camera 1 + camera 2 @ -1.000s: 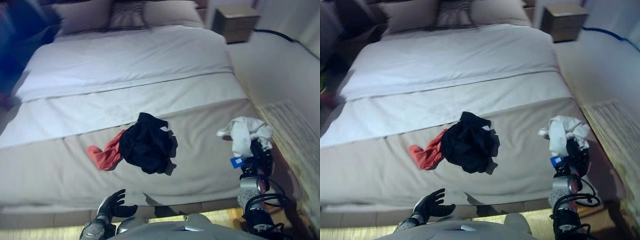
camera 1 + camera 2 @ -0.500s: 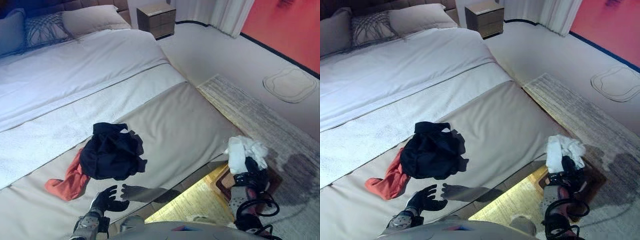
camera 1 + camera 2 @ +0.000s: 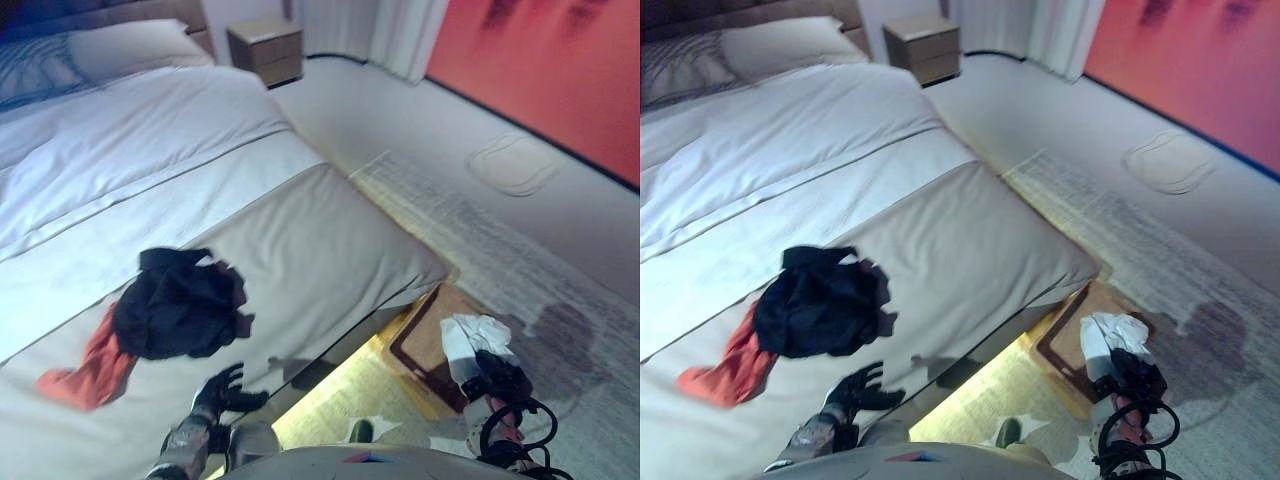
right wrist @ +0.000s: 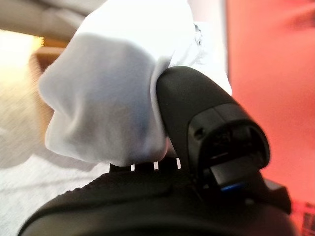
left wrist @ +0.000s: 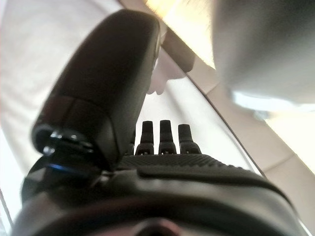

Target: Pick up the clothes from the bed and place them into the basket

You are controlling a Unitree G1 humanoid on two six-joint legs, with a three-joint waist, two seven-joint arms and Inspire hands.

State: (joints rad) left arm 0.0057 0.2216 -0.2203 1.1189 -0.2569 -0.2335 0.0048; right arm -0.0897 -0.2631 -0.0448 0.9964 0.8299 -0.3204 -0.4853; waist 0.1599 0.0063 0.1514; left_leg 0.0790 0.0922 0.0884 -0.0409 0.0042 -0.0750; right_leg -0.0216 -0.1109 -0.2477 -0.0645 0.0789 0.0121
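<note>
A white garment (image 3: 470, 335) is bunched in my right hand (image 3: 492, 378), whose thumb and fingers are curled round it; the hand hangs off the bed's right side, above a brown basket (image 3: 412, 345) on the floor by the bed corner. The right wrist view shows the white garment (image 4: 108, 83) filling the grasp. On the beige bed cover (image 3: 320, 250) lie a black garment (image 3: 180, 305) and, partly under it, a red garment (image 3: 85, 365). My left hand (image 3: 218, 392) hovers open at the bed's near edge, holding nothing, just below the black garment.
The bed (image 3: 150, 130) has white sheets and pillows (image 3: 120, 45) at its head, with a wooden nightstand (image 3: 265, 50) beside it. A striped rug (image 3: 500, 240) covers the floor on the right, below a red wall (image 3: 540, 70).
The camera has swung right, so the bed slid left in view and the floor and basket appeared. My right hand with the white garment has left the bed and now hangs over the basket.
</note>
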